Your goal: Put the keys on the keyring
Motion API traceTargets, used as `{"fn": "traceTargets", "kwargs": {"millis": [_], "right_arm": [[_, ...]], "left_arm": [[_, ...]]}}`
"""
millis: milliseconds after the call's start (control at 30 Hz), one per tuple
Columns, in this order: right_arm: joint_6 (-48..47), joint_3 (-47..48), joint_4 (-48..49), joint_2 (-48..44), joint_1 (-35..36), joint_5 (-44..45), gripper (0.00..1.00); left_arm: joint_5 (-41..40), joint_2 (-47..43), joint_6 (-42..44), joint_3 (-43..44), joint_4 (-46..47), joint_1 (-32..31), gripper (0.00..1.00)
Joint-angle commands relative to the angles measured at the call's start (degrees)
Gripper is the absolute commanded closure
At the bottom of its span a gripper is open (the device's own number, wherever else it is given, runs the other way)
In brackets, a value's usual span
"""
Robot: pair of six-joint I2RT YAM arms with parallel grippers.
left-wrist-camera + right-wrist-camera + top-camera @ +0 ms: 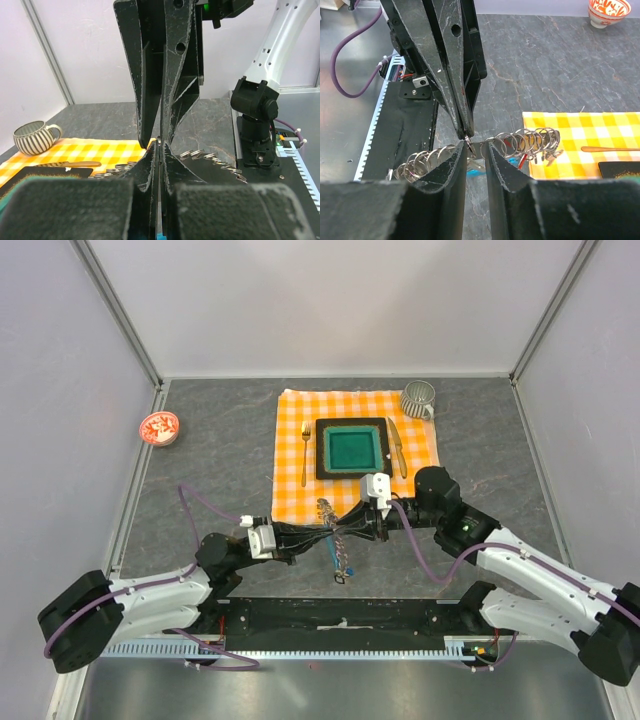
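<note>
Closest in, my right gripper point(477, 150) is straddling a silvery piece point(481, 146), jaws slightly apart, gripping or not I cannot tell, while my left gripper point(465, 133) is clamping the keyring point(532, 140) just off the checked cloth point(580, 125), apparently steadying it for threading.

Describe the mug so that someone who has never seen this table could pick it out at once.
Find the yellow checked cloth in the middle of the grey table. At its far right corner, beyond the knife, stands the mug. It alone is grey-and-white striped with a handle; the other round vessel, a red-and-white bowl, sits off the cloth at the far left.
</note>
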Motion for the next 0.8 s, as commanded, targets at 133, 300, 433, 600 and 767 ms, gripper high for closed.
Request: {"fn": "traceTargets", "kwargs": {"millis": [133,300,433,600,767], "right_arm": [[-0.7,-0.2,1.4,0.3,-0.1,-0.7,0.73],[-0.3,-0.3,0.6,0.2,-0.1,-0.5,0.78],[-0.3,-0.3,-0.4,-0.2,-0.1,0.1,0.95],[-1.9,2.6,-6.9,-1.8,-0.1,3.2,1.00],[-6.4,8.4,-17.2,-1.0,0.1,9.0,1.00]], "left_arm": [[0.1,-1.4,-0.1,1.9,8.7,-0.2,0.98],[0.1,-1.6,-0.1,1.4,9.4,-0.2,0.98],[-0.4,-2.1,-0.1,1.0,9.7,-0.2,0.98],[-2.8,-4.7,0.7,1.4,3.1,-0.3,0.98],[-3.4,-10.8,5.2,8.6,-21.6,-0.3,0.58]]}}
